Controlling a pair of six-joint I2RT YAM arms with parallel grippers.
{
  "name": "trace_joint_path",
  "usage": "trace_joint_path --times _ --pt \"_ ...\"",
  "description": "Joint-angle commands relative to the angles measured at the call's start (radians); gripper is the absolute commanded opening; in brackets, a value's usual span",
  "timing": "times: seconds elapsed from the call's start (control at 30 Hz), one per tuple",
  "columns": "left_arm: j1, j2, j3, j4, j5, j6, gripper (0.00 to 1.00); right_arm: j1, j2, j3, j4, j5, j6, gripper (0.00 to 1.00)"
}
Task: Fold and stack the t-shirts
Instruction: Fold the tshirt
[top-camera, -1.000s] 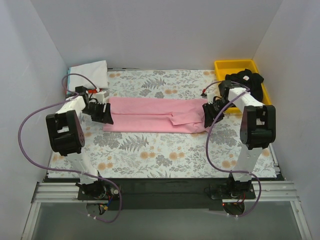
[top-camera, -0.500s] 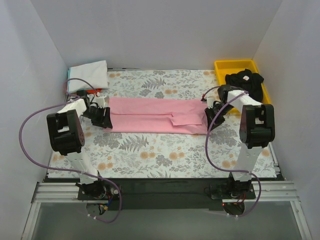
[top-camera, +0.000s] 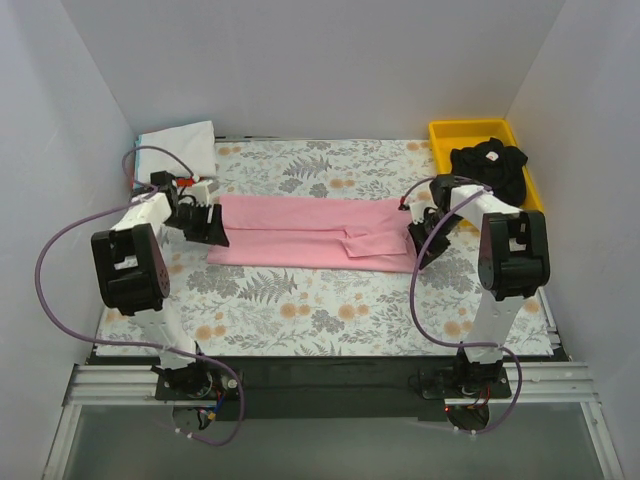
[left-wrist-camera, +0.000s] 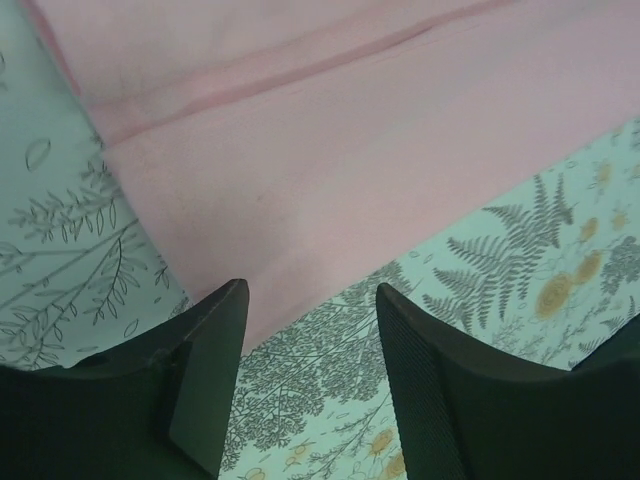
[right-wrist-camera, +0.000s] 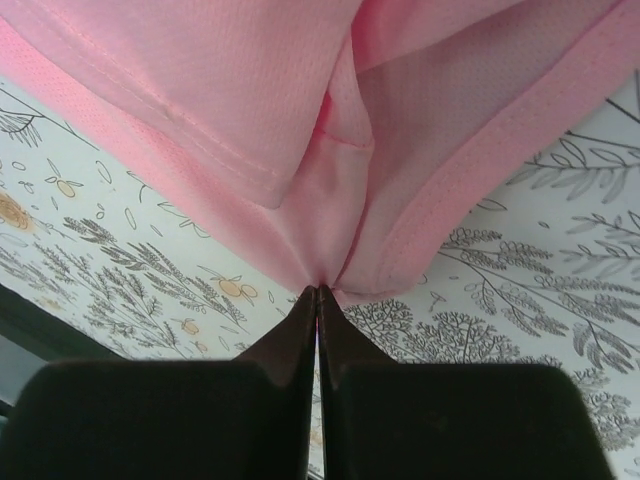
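The light pink t-shirt (top-camera: 305, 231) lies folded into a long strip across the middle of the floral cloth. My left gripper (top-camera: 212, 226) is open at its left end; in the left wrist view the fingers (left-wrist-camera: 210, 375) stand apart, empty, just off the shirt's corner (left-wrist-camera: 330, 170). My right gripper (top-camera: 421, 245) is shut on the shirt's right end, pinching a bunched fold (right-wrist-camera: 330, 215) at its tips (right-wrist-camera: 317, 292). The black t-shirt (top-camera: 492, 165) lies crumpled in the yellow tray (top-camera: 470, 131). A folded white t-shirt (top-camera: 180, 146) tops a stack at the back left.
The floral table cloth (top-camera: 320, 300) covers the table. White walls close in the left, back and right sides. The yellow tray stands at the back right corner, just behind my right arm.
My left gripper still stands open just off the shirt's left end. The right end has shifted slightly and my right gripper has come down and shut on it.
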Motion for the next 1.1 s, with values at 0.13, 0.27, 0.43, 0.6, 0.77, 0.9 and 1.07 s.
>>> trace_joint_path --times 0.13,0.27,0.43,0.6,0.77,0.9,1.07 --pt "-0.25 -0.216 0.099 0.123 0.174 -0.107 0.58 -0.032 -0.131 0.055 -0.042 0.005 0.02 0.36" --pt "-0.388 -0.194 0.022 0.264 0.265 -0.3 0.56 -0.043 -0.182 0.096 -0.042 -0.14 0.045 0.41" --pt "-0.548 -0.182 -0.104 0.547 0.263 -0.555 0.57 -0.038 -0.124 0.148 -0.034 -0.28 0.1 0.41" --pt "-0.655 -0.069 -0.093 0.701 0.195 -0.726 0.56 -0.037 -0.015 0.176 -0.011 -0.32 0.152 0.39" --pt "-0.691 0.043 -0.099 0.802 0.158 -0.885 0.59 -0.029 0.036 0.15 0.013 -0.276 0.169 0.4" --pt "-0.714 0.1 -0.099 0.862 0.146 -0.96 0.61 -0.028 0.033 0.124 0.044 -0.228 0.182 0.42" --pt "-0.74 0.137 -0.098 0.917 0.117 -0.997 0.61 -0.025 0.057 0.116 0.053 -0.222 0.185 0.43"
